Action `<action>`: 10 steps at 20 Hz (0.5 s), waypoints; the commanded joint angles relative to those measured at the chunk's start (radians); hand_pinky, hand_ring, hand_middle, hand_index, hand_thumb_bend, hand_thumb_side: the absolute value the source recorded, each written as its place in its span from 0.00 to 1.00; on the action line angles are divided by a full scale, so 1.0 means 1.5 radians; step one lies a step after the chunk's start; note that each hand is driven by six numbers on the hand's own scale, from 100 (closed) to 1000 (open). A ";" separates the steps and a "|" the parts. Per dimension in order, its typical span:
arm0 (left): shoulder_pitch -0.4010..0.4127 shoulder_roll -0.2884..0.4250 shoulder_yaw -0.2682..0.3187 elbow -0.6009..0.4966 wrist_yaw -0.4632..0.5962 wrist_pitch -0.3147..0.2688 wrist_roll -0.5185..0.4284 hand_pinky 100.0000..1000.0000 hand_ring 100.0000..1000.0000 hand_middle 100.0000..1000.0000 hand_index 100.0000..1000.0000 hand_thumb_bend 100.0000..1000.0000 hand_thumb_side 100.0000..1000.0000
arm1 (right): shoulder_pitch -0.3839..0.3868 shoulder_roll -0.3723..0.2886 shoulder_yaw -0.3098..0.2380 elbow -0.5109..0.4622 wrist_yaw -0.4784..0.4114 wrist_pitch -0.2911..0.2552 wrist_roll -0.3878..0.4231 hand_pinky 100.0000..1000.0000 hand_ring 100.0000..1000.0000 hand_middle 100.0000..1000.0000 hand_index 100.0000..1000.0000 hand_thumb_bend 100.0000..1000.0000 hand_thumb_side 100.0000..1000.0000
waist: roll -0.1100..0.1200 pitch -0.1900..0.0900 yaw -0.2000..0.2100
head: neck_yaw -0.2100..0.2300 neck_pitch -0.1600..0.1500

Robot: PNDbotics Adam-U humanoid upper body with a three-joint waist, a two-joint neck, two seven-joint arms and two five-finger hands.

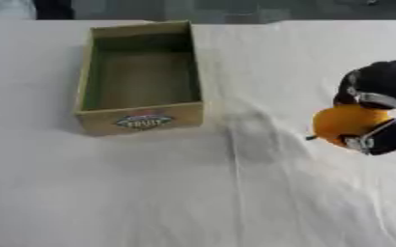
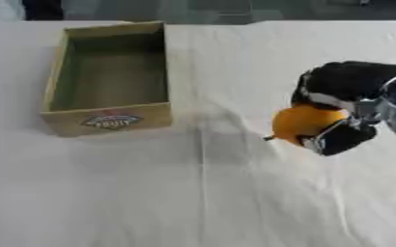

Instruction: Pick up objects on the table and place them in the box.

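Observation:
An orange round fruit (image 2: 303, 123) is held at the right of the table, a small dark stem showing at its left. My right hand (image 2: 343, 87) is shut on it, black fingers curled over its top and thumb under its lower right side. The fruit appears lifted a little off the white cloth. An open cardboard box (image 2: 108, 120) with a "fruit" label on its front wall stands at the upper left, its green inside bare. The hand and fruit are well to the right of the box. My left hand shows in no view.
A white cloth (image 2: 193, 193) with a long crease down the middle covers the table. Dark shapes show past the far edge at the top left.

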 commanded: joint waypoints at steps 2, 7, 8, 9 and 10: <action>-0.004 0.014 0.003 -0.011 0.000 0.000 -0.001 0.73 0.65 0.67 0.85 0.00 0.91 | -0.045 0.002 -0.027 -0.009 0.016 0.010 -0.017 0.71 0.76 0.28 0.30 0.00 0.13 | -0.003 -0.016 0.004 | 0.002 0.001; -0.006 0.014 0.000 -0.011 0.001 0.000 -0.004 0.73 0.65 0.67 0.85 0.00 0.91 | -0.110 0.040 -0.027 -0.009 0.038 0.039 -0.010 0.71 0.76 0.27 0.29 0.00 0.13 | -0.003 -0.017 0.011 | -0.003 -0.004; -0.007 0.013 -0.002 -0.011 0.002 0.000 -0.005 0.73 0.65 0.67 0.85 0.00 0.90 | -0.124 0.052 -0.027 -0.009 0.043 0.047 -0.004 0.71 0.76 0.27 0.29 0.00 0.13 | -0.002 -0.017 0.013 | -0.006 -0.007; -0.007 0.013 -0.002 -0.011 0.002 0.000 -0.006 0.73 0.65 0.67 0.85 0.00 0.90 | -0.139 0.065 -0.026 -0.009 0.048 0.055 0.002 0.71 0.76 0.26 0.29 0.00 0.13 | -0.002 -0.017 0.013 | -0.008 -0.008; -0.008 0.012 -0.003 -0.011 0.003 0.000 -0.007 0.73 0.65 0.67 0.85 0.00 0.90 | -0.154 0.078 -0.026 -0.009 0.053 0.064 0.009 0.71 0.76 0.26 0.29 0.00 0.12 | -0.001 -0.018 0.015 | -0.011 -0.010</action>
